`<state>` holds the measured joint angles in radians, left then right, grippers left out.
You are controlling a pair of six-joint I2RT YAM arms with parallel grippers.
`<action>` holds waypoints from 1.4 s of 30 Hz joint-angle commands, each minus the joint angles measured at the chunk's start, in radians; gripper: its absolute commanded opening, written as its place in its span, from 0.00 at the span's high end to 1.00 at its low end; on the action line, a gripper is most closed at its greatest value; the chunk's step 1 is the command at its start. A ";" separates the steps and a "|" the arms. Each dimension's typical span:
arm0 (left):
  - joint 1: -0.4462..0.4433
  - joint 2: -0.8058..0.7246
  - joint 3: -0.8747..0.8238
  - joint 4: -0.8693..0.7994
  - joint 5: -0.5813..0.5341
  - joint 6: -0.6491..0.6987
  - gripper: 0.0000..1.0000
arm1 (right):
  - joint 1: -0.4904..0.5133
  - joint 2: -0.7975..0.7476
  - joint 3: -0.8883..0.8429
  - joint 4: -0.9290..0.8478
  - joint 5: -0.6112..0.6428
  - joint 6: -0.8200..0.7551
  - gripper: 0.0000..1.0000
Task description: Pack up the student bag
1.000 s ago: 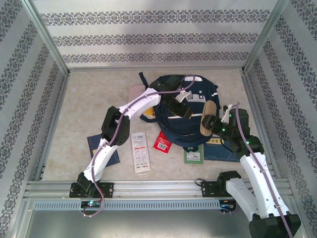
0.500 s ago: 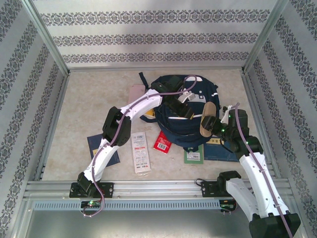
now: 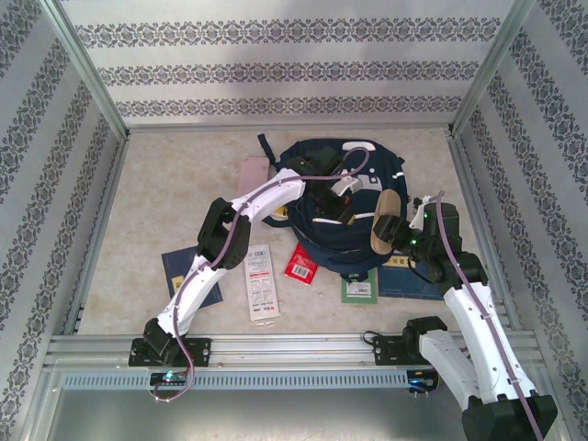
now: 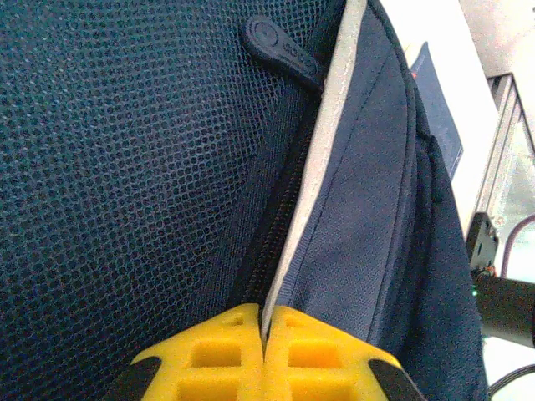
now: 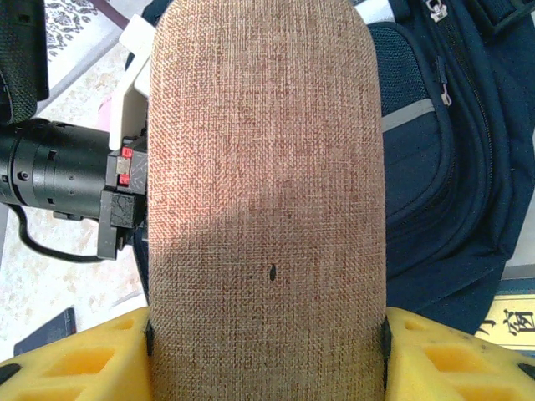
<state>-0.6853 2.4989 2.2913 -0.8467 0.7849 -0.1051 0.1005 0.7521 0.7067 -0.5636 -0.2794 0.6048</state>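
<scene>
1. The student bag (image 3: 381, 165) lies flat on the tabletop (image 3: 175, 184), toward the far side and slightly right of centre, with both arms reaching over it.
2. The left claw (image 4: 264, 330) is clenched on the pale grey trim (image 4: 326, 125) at the zip line, beside the mesh panel (image 4: 125, 184). The zip pull (image 4: 280, 50) sits farther along the same line.
3. The right claw (image 5: 266, 351) grasps a tan woven pouch (image 5: 263, 167) by its middle. The pouch's long axis runs to both sides of the claw, out over the bag's right side.
4. As I judge it, the pinched edge lies left of the pouch, toward the bag's middle, so the right arm is the nearer one to load.
5. Room is tight: the left claw sits just beside that path, and the enclosure wall stands close on the right. A white packet (image 3: 260, 280), a red packet (image 3: 301, 263) and a green booklet (image 3: 360, 287) lie on the near side.
</scene>
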 commanded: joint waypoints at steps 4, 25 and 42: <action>0.044 -0.105 0.050 0.018 0.015 -0.015 1.00 | 0.004 -0.051 0.033 0.007 -0.028 0.006 0.62; 0.192 -0.172 0.258 0.227 0.078 -0.258 1.00 | 0.056 -0.120 -0.046 0.113 -0.087 0.139 0.63; 0.196 -0.124 0.313 0.385 0.168 -0.387 1.00 | 0.240 0.604 -0.003 0.954 0.226 0.764 0.67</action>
<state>-0.5018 2.3939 2.5401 -0.6441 0.8680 -0.4259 0.3264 1.2549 0.6216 0.1715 -0.1638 1.2339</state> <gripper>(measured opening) 0.060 0.578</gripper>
